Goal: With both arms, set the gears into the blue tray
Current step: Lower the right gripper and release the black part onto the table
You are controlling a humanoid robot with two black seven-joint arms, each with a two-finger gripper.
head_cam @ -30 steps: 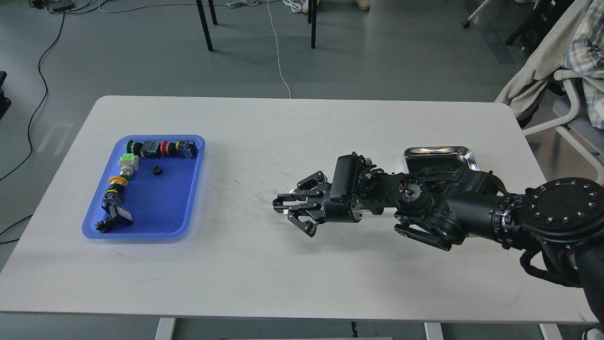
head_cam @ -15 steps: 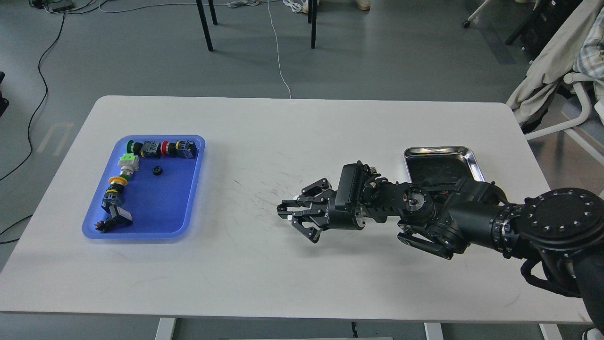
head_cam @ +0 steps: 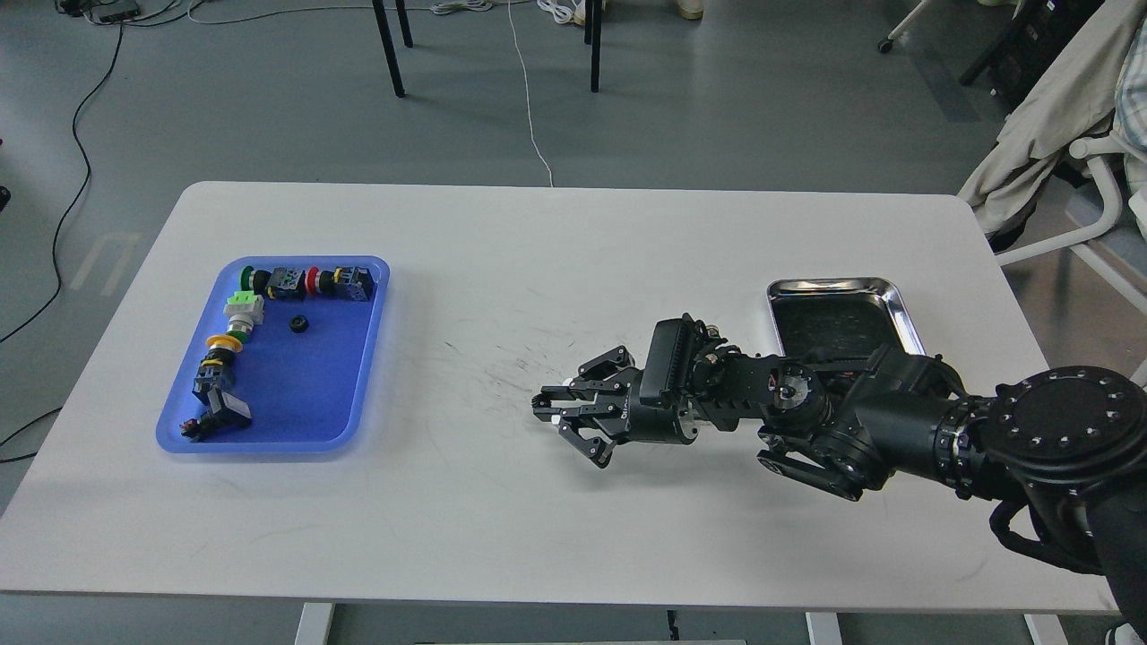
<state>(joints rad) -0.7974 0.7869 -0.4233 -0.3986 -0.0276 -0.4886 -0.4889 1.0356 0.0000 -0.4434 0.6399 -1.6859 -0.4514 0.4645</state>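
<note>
Table (head_cam: 556,502) first, white, with my right arm (head_cam: 896,417) stretched across it from the right.

Blue tray (head_cam: 309,394) lies far left, steel tray (head_cam: 838,291) behind my arm. My right gripper (head_cam: 548,408) hovers mid-table, tips nearly together; whether they pinch anything I cannot tell. One gear (head_cam: 299,324) lies inside the blue tray beside the switches (head_cam: 305,282).

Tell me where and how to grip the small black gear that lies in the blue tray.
Grip the gear across its toothed outer rim, coming straight down from above. It appears to lie flat on the blue tray floor, apart from the push-button switches, so there should be room for fingers on both sides.
</note>
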